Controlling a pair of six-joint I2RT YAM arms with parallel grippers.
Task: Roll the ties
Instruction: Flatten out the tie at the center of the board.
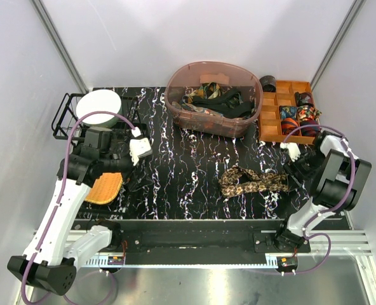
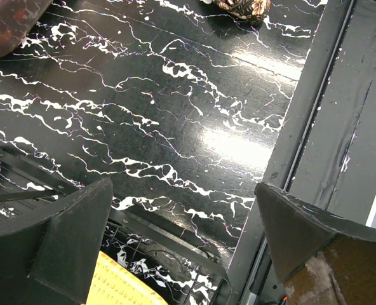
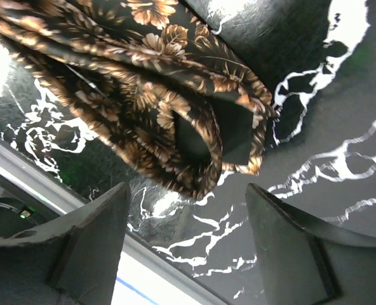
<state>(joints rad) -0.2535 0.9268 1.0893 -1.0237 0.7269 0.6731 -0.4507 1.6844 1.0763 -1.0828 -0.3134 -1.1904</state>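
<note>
Brown patterned tie [image 1: 251, 182] lies loosely crumpled on the marbled black table [image 1: 175, 190], right of centre, near the front edge. More ties fill the pink bin [image 1: 175, 95] at the far side. The right gripper [image 1: 291, 176] sits at the tie's right end, and the left gripper [image 1: 136, 181] is well away on the left.

Left wrist: the left gripper [image 2: 181, 235] has its jaws spread over bare table, with the tie [image 2: 242, 7] at the top edge.

Right wrist: the right gripper [image 3: 188, 235] has its jaws wide apart, holding nothing; the tie's folded end [image 3: 175, 108] lies just beyond the fingertips.

Glossy black marbled tabletop [image 1: 175, 171], silky floral cloth tie [image 3: 156, 82], translucent plastic tub [image 1: 181, 105], wire rack [image 1: 62, 114]
</note>
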